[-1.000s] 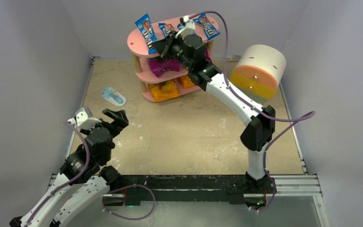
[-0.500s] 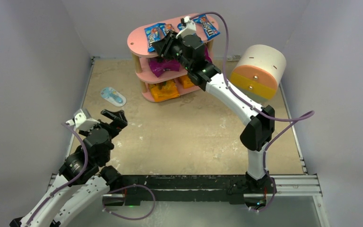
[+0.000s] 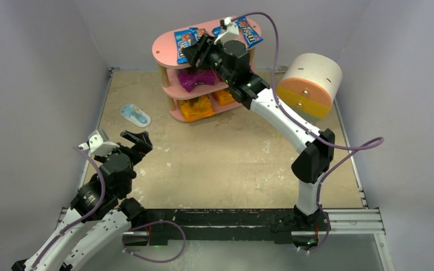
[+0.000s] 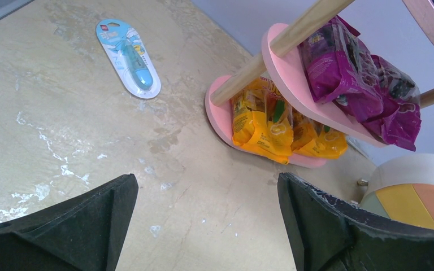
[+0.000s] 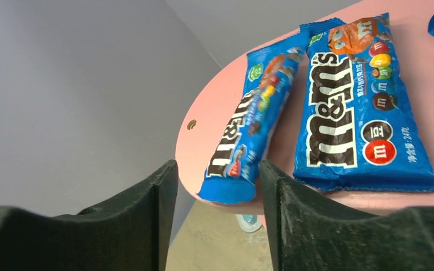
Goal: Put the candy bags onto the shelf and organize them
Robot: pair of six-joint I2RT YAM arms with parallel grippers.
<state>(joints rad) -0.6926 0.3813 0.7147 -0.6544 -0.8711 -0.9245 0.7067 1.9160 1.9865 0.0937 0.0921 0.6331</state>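
On the top board of the shelf [image 5: 209,116], we find two blue packets [image 5: 356,113] flat before the right jaws, parted and empty. The left jaws stand wide open, empty.

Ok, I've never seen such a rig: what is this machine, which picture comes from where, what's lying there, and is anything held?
Two robot arms are bolted at the near edge of a table, each ending in a two-finger gripper. The wide picture looks down from above and behind them; the other two come from wrist cameras, so the black shapes at the bottom are each gripper's own fingers. At the back stands a pink three-tier shelf: blue M&M's packets on top, purple bags in the middle, orange bags lowest. A blue-and-white oval pack lies on the table; a cylindrical drawer unit sits at the right. The left gripper is open over the table, the right gripper open at the top board. Neither holds anything.
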